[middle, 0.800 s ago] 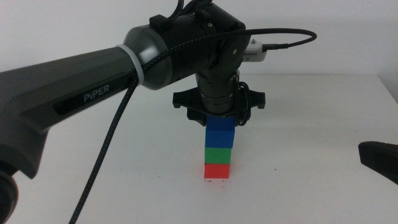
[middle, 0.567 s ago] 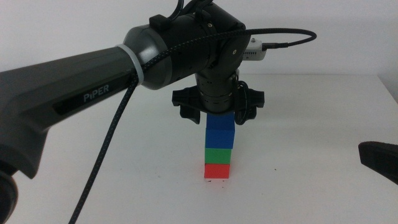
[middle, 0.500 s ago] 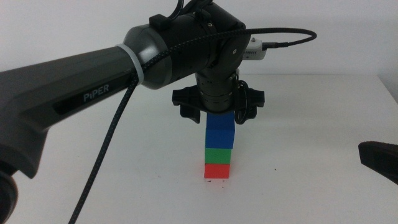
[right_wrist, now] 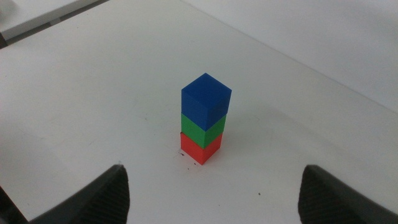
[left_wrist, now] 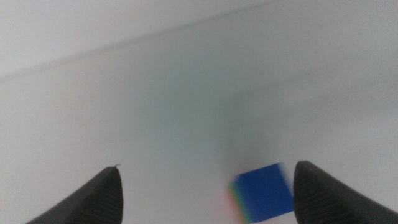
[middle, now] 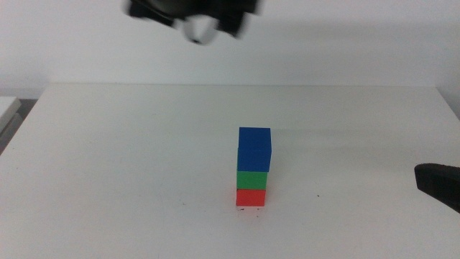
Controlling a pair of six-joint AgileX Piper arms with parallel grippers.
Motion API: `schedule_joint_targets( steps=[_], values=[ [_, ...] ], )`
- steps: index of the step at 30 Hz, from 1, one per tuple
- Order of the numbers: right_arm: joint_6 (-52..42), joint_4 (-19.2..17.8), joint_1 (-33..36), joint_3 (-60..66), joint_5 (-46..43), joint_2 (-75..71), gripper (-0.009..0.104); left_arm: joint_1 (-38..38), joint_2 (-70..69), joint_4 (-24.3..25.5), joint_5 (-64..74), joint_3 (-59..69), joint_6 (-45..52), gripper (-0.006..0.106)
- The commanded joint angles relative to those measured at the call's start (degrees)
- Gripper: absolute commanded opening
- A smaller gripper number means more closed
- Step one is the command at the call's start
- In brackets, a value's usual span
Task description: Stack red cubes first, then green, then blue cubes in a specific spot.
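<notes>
The red cube (middle: 251, 197) stands on the table with the green cube (middle: 252, 178) on it and the blue cube (middle: 254, 149) on top. The stack is upright and nothing touches it. Tiny black specks of the marked spot (middle: 249, 210) show at the red cube's foot. My left gripper (left_wrist: 206, 167) is open and empty, high above the stack; it is a dark blur (middle: 195, 16) at the middle view's top edge. The blue cube (left_wrist: 264, 193) shows far below its jaws. My right gripper (right_wrist: 214, 168) is open and waits apart from the stack (right_wrist: 204, 121).
The white table (middle: 129, 158) spreads around the stack. The right gripper's dark tip (middle: 438, 183) rests at the right edge of the middle view. A black speck (middle: 318, 196) lies right of the stack.
The left gripper opened off the blue cube and rose fast, up and left, to the top edge of the middle view. The stack has stayed in place. The right arm has not moved.
</notes>
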Motion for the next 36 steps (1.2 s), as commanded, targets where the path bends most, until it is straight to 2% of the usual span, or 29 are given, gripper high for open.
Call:
schedule_joint_targets(
  steps=[1, 8, 10, 14, 18, 24, 28, 36],
  values=[
    [-0.5, -0.4, 0.1, 0.0, -0.5, -0.3, 0.093, 3.6, -4.8, -1.0, 0.7, 2.1, 6.9, 0.094],
    [-0.5, -0.4, 0.1, 0.0, -0.5, -0.3, 0.093, 21.2, -18.2, -13.7, 0.7, 12.8, 26.3, 0.094],
    [-0.5, -0.4, 0.1, 0.0, -0.5, -0.3, 0.093, 25.4, -23.0, -16.1, -5.0, 18.3, 29.9, 0.094],
    [-0.5, -0.4, 0.1, 0.0, -0.5, -0.3, 0.093, 31.8, -34.2, -19.1, -15.3, 30.8, 30.8, 0.094],
    [-0.5, -0.4, 0.1, 0.0, -0.5, -0.3, 0.093, 34.1, -41.8, -22.0, -20.4, 40.2, 30.1, 0.094],
    [-0.5, -0.4, 0.1, 0.0, -0.5, -0.3, 0.093, 34.1, -52.5, -22.1, -23.0, 48.8, 28.2, 0.094],
    [-0.5, -0.4, 0.1, 0.0, -0.5, -0.3, 0.093, 34.1, -56.6, -19.1, -23.1, 49.5, 28.2, 0.094],
    [-0.5, -0.4, 0.1, 0.0, -0.5, -0.3, 0.093, 34.1, -60.7, -18.8, -24.6, 49.5, 28.2, 0.094]
  ],
)
